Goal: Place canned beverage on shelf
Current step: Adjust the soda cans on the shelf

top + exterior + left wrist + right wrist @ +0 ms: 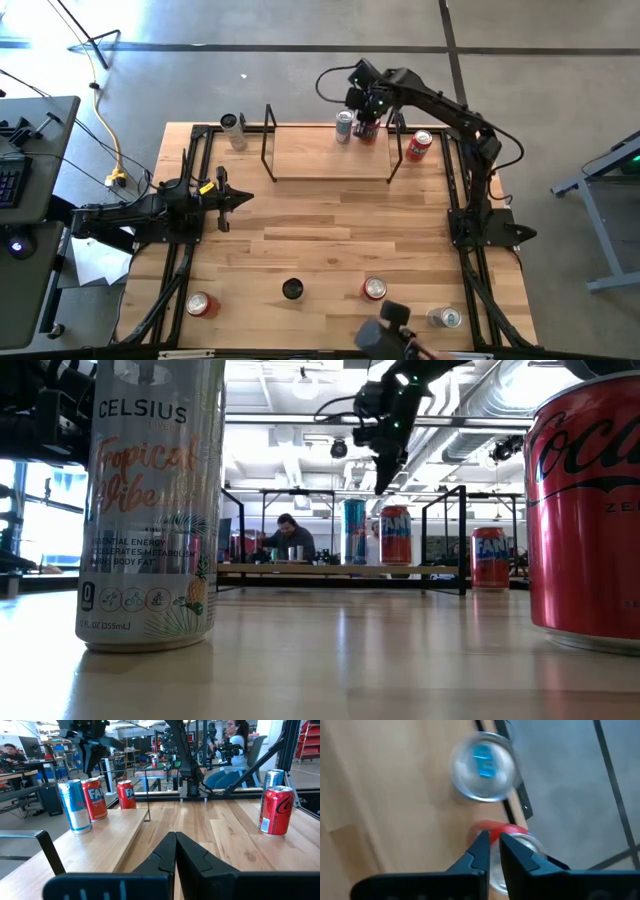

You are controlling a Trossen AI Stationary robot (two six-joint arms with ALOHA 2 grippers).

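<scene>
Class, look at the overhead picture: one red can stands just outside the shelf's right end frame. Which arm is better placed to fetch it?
Probably the right. The right gripper hangs over the two cans on the shelf, close to the red can. The left gripper waits at the table's left side, fingers shut, with the shelf between it and that can.

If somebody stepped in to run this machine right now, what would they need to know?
Right gripper: above the red Fanta can on the shelf, fingers nearly shut, holding nothing.
Left gripper: shut, parked over the table's left side.
Done: the blue can and the red Fanta can stand upright on the shelf's far right end.
Left: a second Fanta can stands just right of the shelf; a silver can lies to its left; more cans, among them the Celsius can and the Coke can, wait along the near edge.
</scene>
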